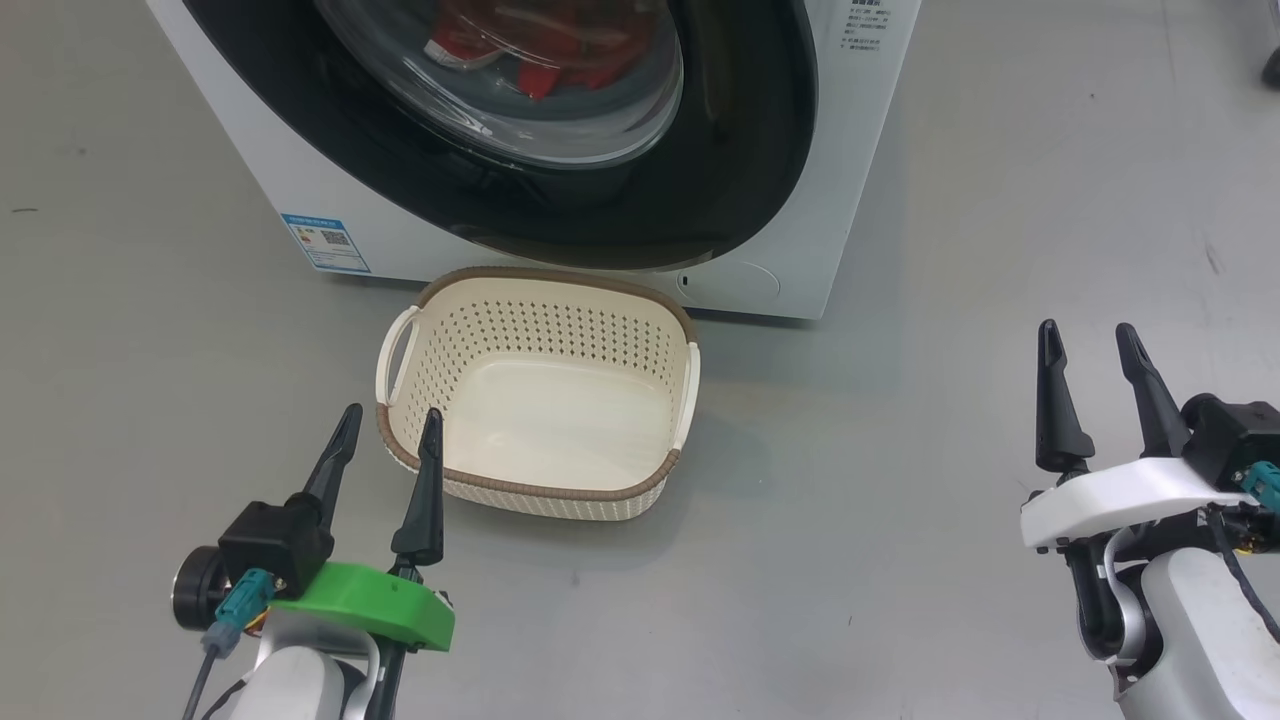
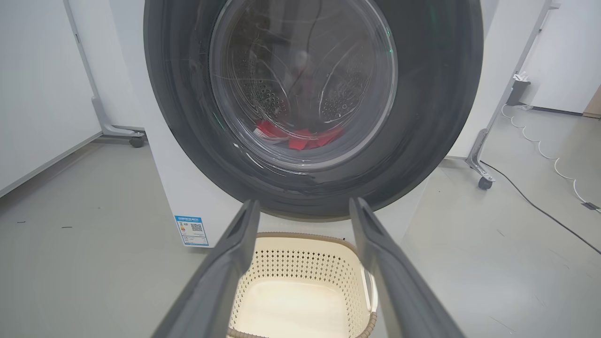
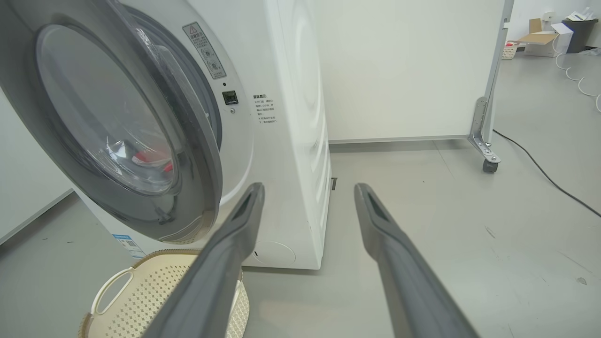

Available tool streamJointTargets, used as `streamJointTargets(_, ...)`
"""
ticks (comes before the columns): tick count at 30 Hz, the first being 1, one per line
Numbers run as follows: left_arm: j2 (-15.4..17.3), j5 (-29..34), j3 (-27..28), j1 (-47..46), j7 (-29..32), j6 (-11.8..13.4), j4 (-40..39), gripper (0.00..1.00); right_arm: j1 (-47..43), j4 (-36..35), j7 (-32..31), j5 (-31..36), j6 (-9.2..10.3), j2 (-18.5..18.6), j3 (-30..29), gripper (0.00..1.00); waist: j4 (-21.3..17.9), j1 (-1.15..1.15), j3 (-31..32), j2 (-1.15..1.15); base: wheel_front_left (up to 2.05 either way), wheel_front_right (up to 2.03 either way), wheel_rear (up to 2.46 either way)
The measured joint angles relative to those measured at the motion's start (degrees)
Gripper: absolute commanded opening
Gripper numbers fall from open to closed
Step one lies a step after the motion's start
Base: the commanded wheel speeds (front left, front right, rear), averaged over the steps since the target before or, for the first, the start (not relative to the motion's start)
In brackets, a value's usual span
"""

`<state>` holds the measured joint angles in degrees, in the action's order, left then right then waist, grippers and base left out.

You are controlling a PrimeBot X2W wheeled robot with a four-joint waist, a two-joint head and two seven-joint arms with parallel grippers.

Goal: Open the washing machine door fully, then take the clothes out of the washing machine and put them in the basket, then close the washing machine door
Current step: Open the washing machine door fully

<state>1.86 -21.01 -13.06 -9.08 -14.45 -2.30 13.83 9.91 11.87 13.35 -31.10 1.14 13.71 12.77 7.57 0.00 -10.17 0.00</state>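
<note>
Washing machine: big white front-loading washing machine stands at the far side of the grey floor, with a small blue sticker low on its front left.
Door: large round door with the glossy black rim and bulging clear glass bowl is ajar. From the right wrist its right edge stands off the white front, and a gap shows behind it.
Clothes: bright red fabric garment lies low in the steel drum, seen through the glass with a bit of white on it.
Basket: small cream perforated plastic basket with a brown woven-look rim sits on the floor just in front of the machine, below the door. Its bare cream bottom is showing.
Left fingers: the left fingers are spread wide and grasping nothing. They are at near left, tips up by the basket's near-left corner, pointing towards the door.
Right fingers: the right fingers are also released and grasping nothing. They are at near right, well apart from the basket, aimed past the machine's right front corner.
</note>
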Motion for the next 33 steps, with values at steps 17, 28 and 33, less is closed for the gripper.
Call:
streamJointTargets(17, 0.0, 0.0, -1.6, -1.8, 0.0, -0.1, -1.1, 1.0, 11.6, -2.0, -5.5, 1.2, -1.87, 4.5, 0.0, 1.0, 1.3, 0.0, -5.0, 0.0, 0.0, 0.0, 0.0)
streamJointTargets(28, 0.0, -0.2, -2.8, -4.4, 0.0, -0.6, -1.3, 1.0, 21.6, -1.3, -10.3, 0.8, -3.45, 5.5, -0.1, 1.0, 3.1, 0.0, -8.8, 0.0, 0.0, 0.0, 0.0)
streamJointTargets(33, 0.0, -1.0, -3.6, -5.5, 0.0, -0.6, -1.3, 1.0, 25.6, 0.1, -12.5, -0.1, -3.61, 5.6, -0.2, 1.0, 4.2, 0.0, -10.3, 0.0, 0.0, 0.0, 0.0)
